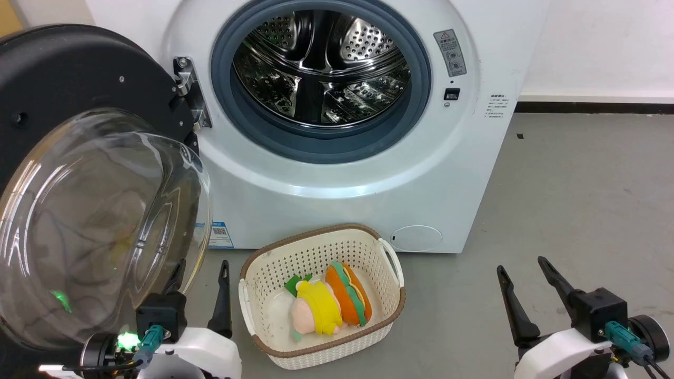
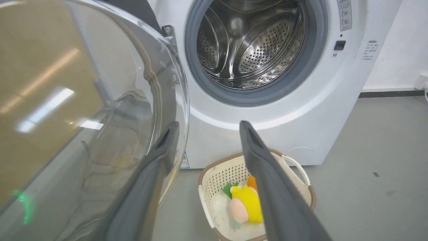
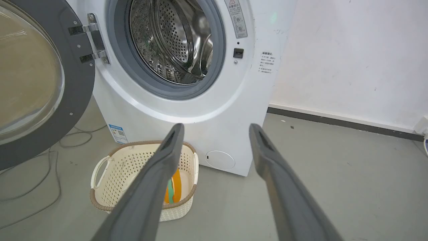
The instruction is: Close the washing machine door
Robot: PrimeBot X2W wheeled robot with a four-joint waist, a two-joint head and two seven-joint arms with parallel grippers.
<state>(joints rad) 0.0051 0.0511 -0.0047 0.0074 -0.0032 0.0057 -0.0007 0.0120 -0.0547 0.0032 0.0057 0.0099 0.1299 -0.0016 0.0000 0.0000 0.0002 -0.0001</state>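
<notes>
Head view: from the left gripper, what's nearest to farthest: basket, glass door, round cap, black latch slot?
From the left gripper:
1. Washing machine door: its glass bowl is right beside the gripper, on its left.
2. Basket: just to its right.
3. Round cap: low, past the basket.
4. Black latch slot: high on the washing machine, far right.

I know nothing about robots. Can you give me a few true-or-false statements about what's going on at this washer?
1. The door stands open. True.
2. The drum is stuffed with clothes. False: it looks empty.
3. The basket on the floor holds soft toys. True.
4. The right claw grips the door. False: it is open, far from the door, holding nothing.
5. The left claw is open, beside the door's glass. True.
</notes>
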